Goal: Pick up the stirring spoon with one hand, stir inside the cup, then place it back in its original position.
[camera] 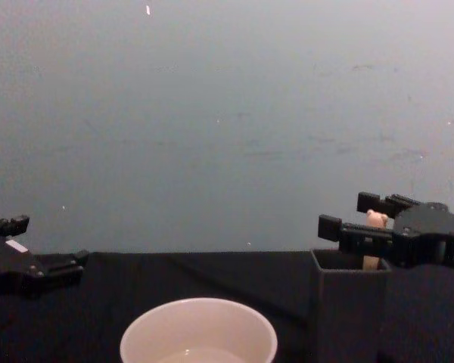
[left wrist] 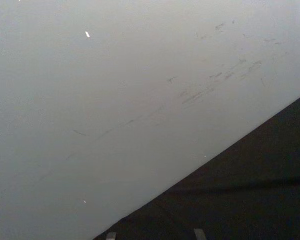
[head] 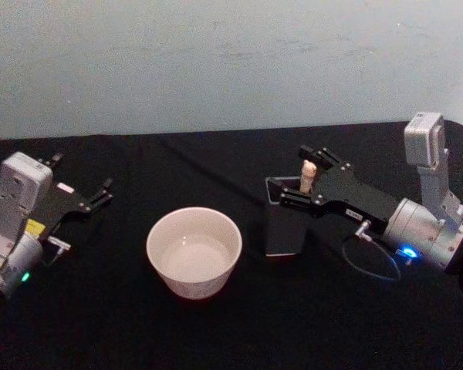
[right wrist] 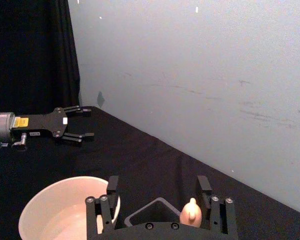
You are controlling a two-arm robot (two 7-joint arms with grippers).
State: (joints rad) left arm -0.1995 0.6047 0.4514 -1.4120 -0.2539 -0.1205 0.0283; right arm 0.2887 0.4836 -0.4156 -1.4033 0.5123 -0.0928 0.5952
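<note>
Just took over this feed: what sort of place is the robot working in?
Probably a lab test bench, not a kitchen: black cloth-covered table, bare pale scuffed wall, staged round cream cup and dark grey square holder.

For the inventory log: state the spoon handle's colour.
Cream, on the stirring spoon; head view shows it best.

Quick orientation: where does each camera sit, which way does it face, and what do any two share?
Head: high, looking down at the black table; open left gripper and open right gripper show.
Chest: low, facing the grey wall; both grippers enter from the sides.
Left wrist: faces wall and table edge.
Right wrist: looks past its own jaws, either side of the cream bear-topped stirring spoon, apart from it.
Shared: head and chest show the round cream-white cup and dark grey square holder.
</note>
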